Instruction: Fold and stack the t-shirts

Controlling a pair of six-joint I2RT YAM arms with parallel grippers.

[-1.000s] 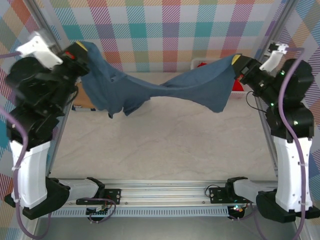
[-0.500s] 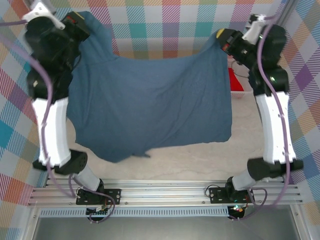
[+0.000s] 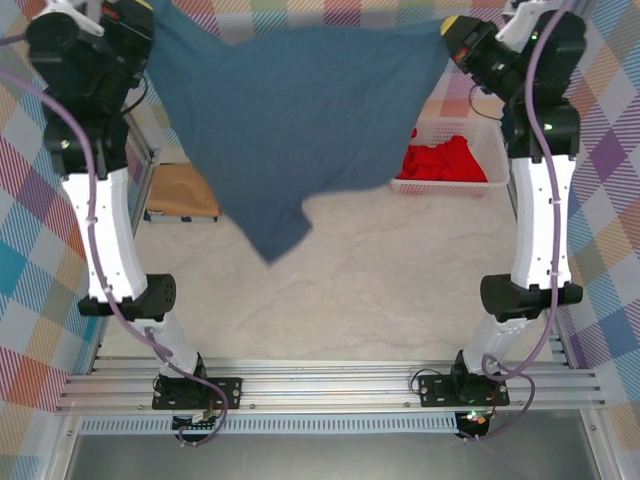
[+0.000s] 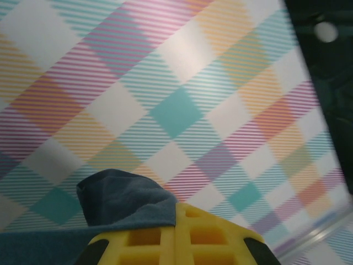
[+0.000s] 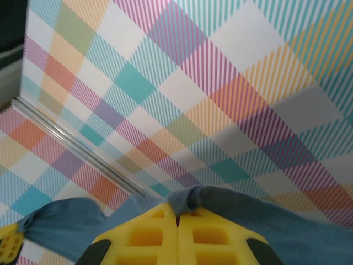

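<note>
The first t-shirt [image 3: 290,110] is hanging above the counter's [image 3: 380,290] far half between the left arm [image 3: 100,230] and the right arm [image 3: 535,220], the second t-shirt [image 3: 445,160] is sitting in the basket [image 3: 450,187] at the far right corner, and the third t-shirt [image 3: 180,190] is lying at the left edge.

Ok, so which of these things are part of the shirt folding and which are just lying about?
Job: slate blue t-shirt, hanging between left gripper and right gripper; red t-shirt; tan-brown t-shirt.
Just there: white slotted basket around the red one; table.
</note>
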